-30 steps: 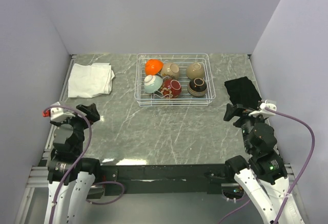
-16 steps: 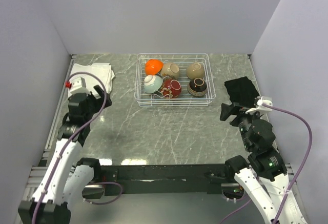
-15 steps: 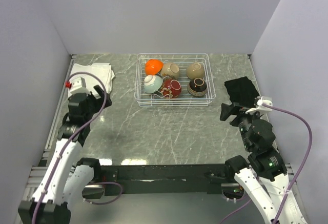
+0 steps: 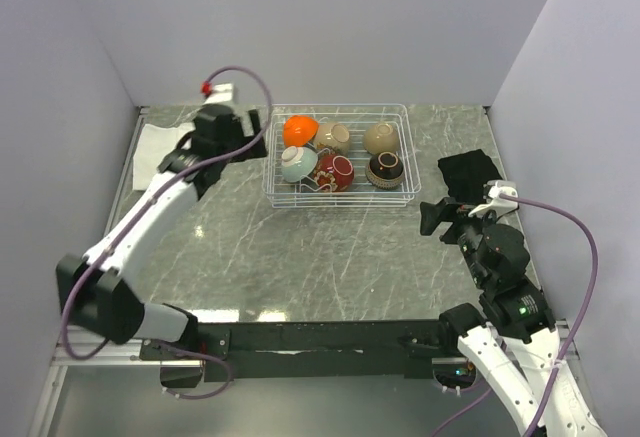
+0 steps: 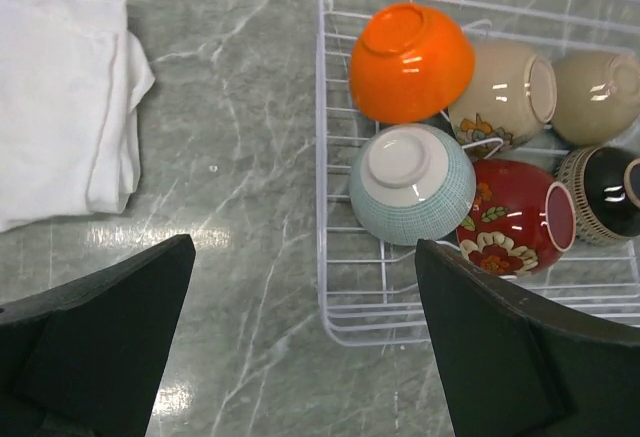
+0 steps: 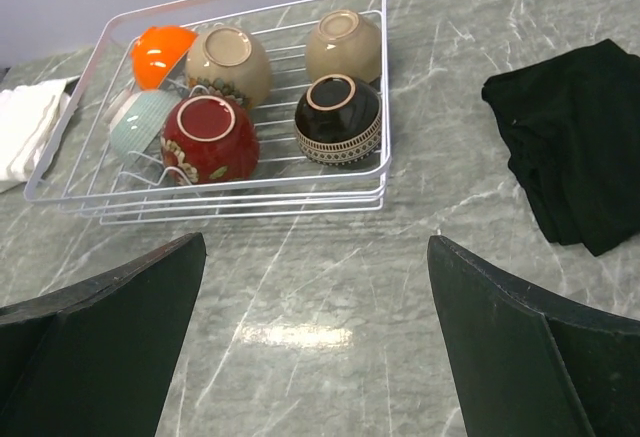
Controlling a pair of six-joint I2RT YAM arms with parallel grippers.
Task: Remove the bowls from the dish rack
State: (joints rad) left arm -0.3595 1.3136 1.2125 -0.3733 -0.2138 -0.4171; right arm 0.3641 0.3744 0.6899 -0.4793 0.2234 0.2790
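Observation:
The white wire dish rack [image 4: 338, 107] stands at the back middle with several bowls in it, bottoms up or tilted. Orange [image 5: 410, 62] and pale green [image 5: 412, 182] bowls lie at its left, a tan one [image 5: 500, 92] and the patterned dark red one [image 5: 505, 217] in the middle, another tan [image 6: 343, 45] and the black-brown one [image 6: 338, 117] at the right. My left gripper [image 4: 238, 147] hangs open above the rack's left rim [image 5: 322, 207], holding nothing. My right gripper [image 4: 437, 215] is open over bare table, short of the rack's near right corner.
A folded white cloth [image 4: 178, 154] lies left of the rack, under my left arm. A crumpled black cloth [image 4: 472, 179] lies to the right, beside my right gripper. Grey walls close in the marble table [image 4: 320, 257] on three sides.
My left arm swung from the near left corner forward to the rack's left side. The right gripper edged forward and left. Both stayed open.

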